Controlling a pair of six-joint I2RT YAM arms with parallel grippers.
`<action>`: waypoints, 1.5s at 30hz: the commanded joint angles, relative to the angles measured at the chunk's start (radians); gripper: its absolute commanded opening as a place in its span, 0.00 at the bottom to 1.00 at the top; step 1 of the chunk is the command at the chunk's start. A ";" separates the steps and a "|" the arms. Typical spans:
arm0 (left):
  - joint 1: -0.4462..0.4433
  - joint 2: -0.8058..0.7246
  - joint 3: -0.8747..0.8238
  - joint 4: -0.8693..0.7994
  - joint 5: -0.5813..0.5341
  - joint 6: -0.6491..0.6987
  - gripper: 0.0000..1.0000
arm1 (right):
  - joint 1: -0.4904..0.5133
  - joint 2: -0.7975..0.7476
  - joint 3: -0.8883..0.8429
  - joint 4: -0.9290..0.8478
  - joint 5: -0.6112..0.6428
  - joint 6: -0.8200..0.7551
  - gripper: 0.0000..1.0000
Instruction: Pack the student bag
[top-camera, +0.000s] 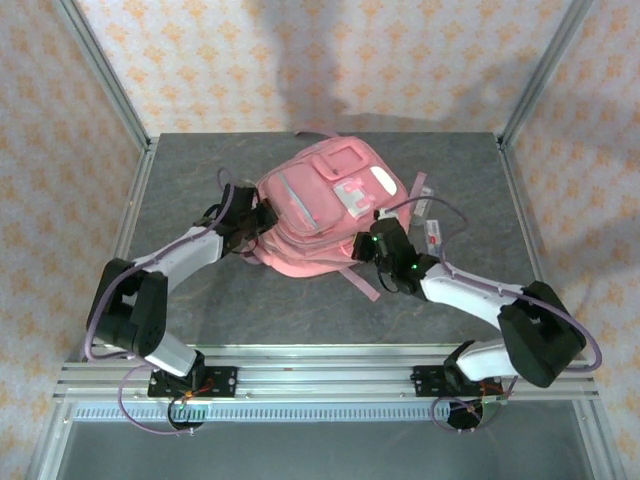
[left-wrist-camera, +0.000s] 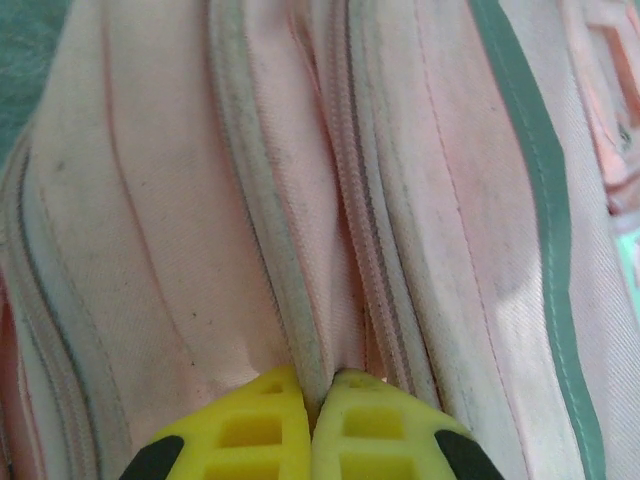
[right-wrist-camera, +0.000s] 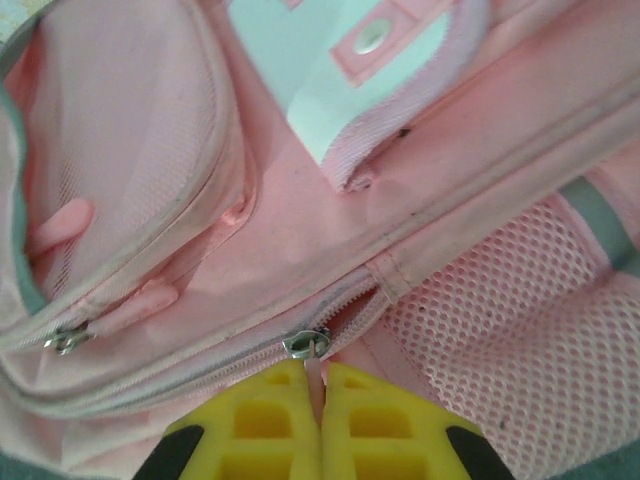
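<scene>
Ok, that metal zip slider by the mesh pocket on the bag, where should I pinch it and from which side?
Pinch the pull end of the metal slider, not its body: it lies flat on the student bag with that end pointing toward the bag's edge. Come in from that edge, beside the mesh pocket, where the shut right gripper sits.

In the lower left of the overhead view, the left arm (top-camera: 170, 262) has white shells between bulky black joints, and a mauve cable (top-camera: 90, 320) loops alongside. The right arm (top-camera: 468, 293), lower right, matches it, with small green lights (top-camera: 410, 268) near the wrist. The left gripper (left-wrist-camera: 315, 385) and right gripper (right-wrist-camera: 322, 375) have yellow plastic fingers (left-wrist-camera: 250, 430) with square recesses and black corners.
</scene>
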 joint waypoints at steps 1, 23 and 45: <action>0.040 0.047 0.077 0.002 -0.081 0.043 0.00 | 0.032 -0.037 -0.027 -0.076 0.026 0.041 0.00; -0.134 -0.276 -0.225 0.127 -0.115 -0.098 0.55 | -0.098 0.318 0.484 -0.267 -0.256 0.014 0.43; -0.247 -0.124 -0.210 0.181 -0.188 -0.096 0.56 | -0.102 0.416 0.486 -0.339 -0.172 0.067 0.45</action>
